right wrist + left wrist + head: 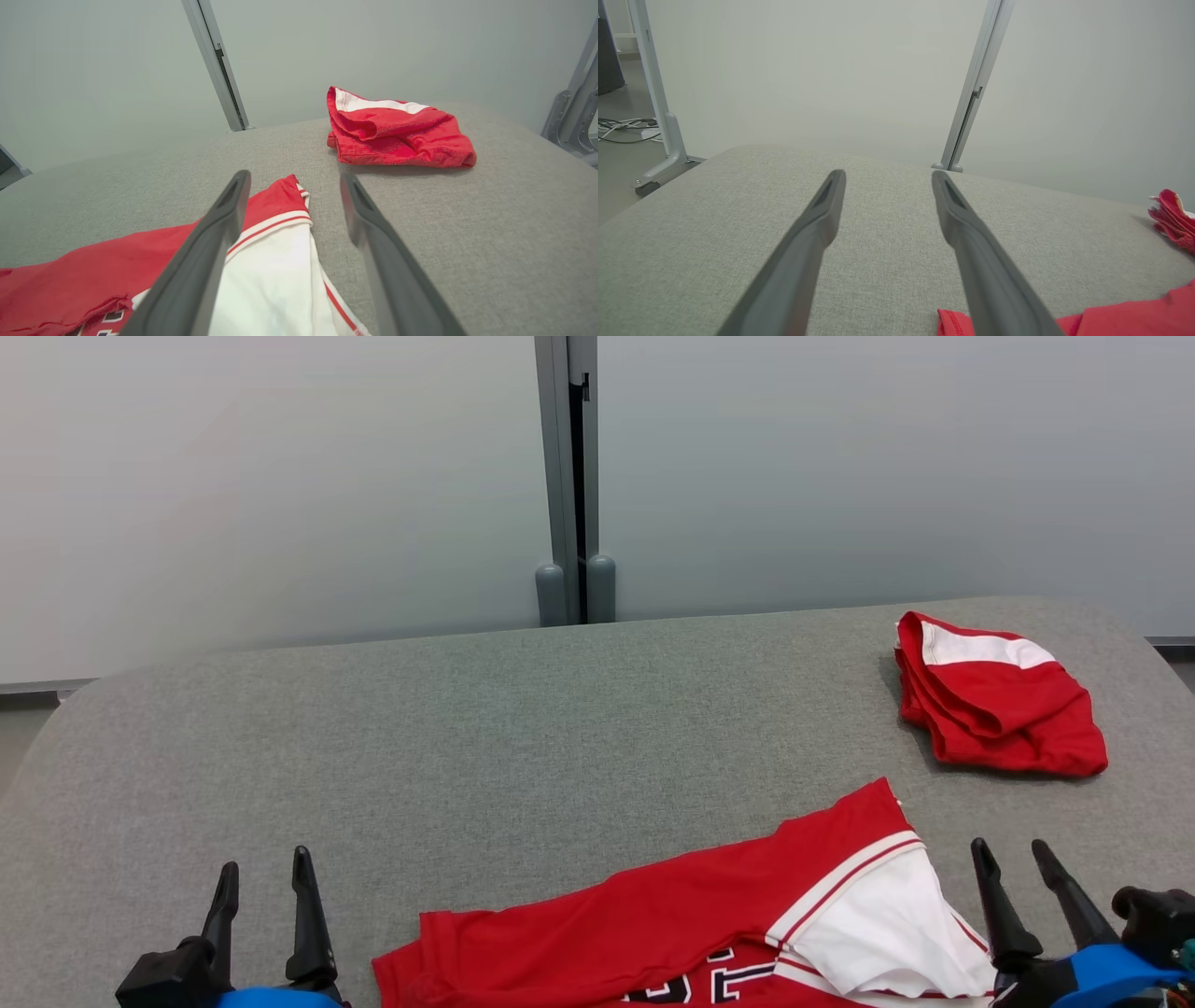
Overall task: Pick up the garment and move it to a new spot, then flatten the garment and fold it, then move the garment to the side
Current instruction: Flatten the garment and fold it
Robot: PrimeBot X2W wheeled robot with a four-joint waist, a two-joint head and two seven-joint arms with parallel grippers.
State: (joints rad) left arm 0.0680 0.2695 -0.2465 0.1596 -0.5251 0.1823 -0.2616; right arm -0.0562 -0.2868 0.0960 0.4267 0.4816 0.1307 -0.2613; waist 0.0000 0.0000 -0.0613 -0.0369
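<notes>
A red and white garment [709,919] with dark lettering lies spread and partly rumpled at the near edge of the grey padded table [485,737]; its white panel [275,284] shows between my right fingers. My right gripper [1013,861] stands open just right of that panel, holding nothing. Well to the garment's left, my left gripper [263,873] is open over bare table, and a red hem corner [955,322] peeks beside its right finger.
A second red and white garment [994,695], folded, lies at the table's far right [397,133]. A pale partition wall with a grey post [568,476] stands behind the table. Cables [623,128] lie on the floor off the table's left side.
</notes>
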